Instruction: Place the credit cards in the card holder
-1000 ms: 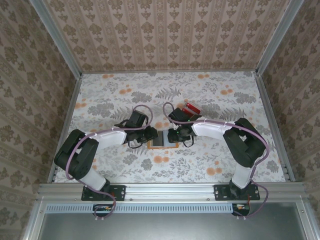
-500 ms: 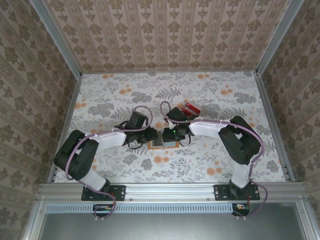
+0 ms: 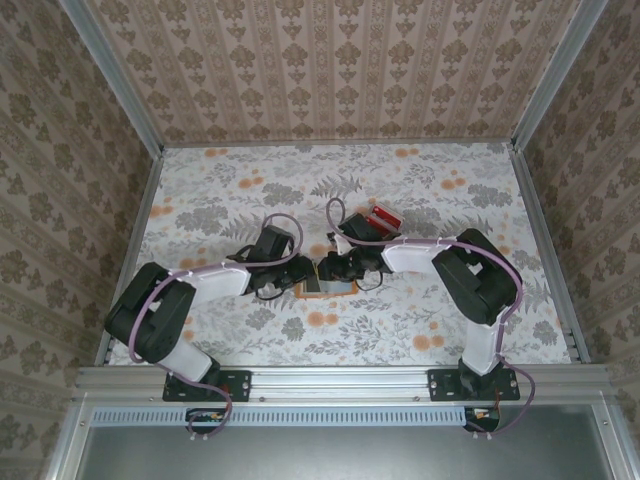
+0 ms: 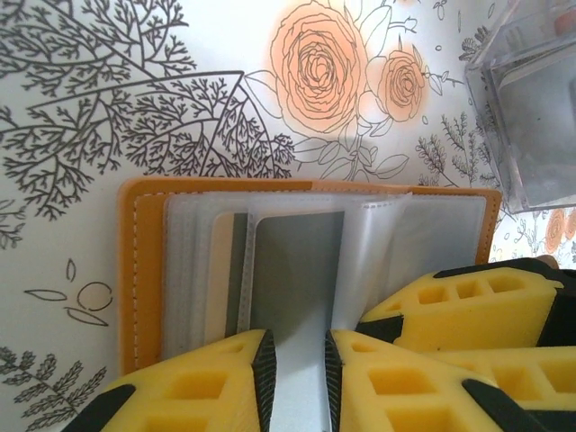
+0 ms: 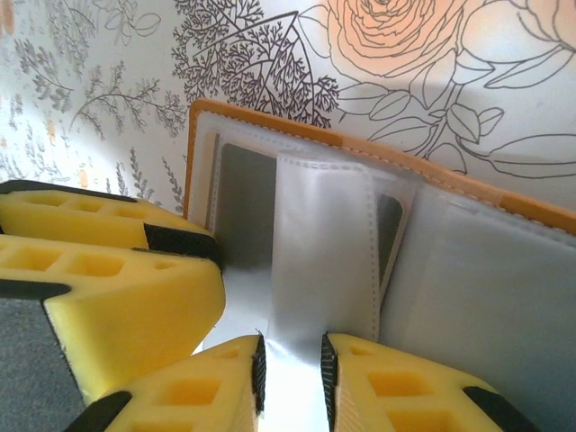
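Two arms over the open card holder (image 4: 129, 270).
Narrow gap in left gripper (image 4: 297, 364) over a clear sleeve (image 4: 297, 270); right gripper (image 5: 291, 364) is open over a sleeve likewise; red credit cards (image 3: 384, 216) lie nearby.

Table top (image 3: 430, 190): flat, covered edge to edge in a pale print of grey leaves and orange flowers; evenly lit, with soft shadows.
Far wall (image 3: 340, 70), left wall (image 3: 50, 200), right wall (image 3: 600, 180): beige wallpaper with brown damask motifs in vertical stripes.
Left corner post (image 3: 112, 75), right corner post (image 3: 557, 75): bare silvery metal, running down to the table's far corners.
Near rail (image 3: 340, 381): silvery metal bar across the near edge, with a slotted strip (image 3: 340, 415) just nearer.
Grey panel (image 3: 340, 450): plain, nearest of all.
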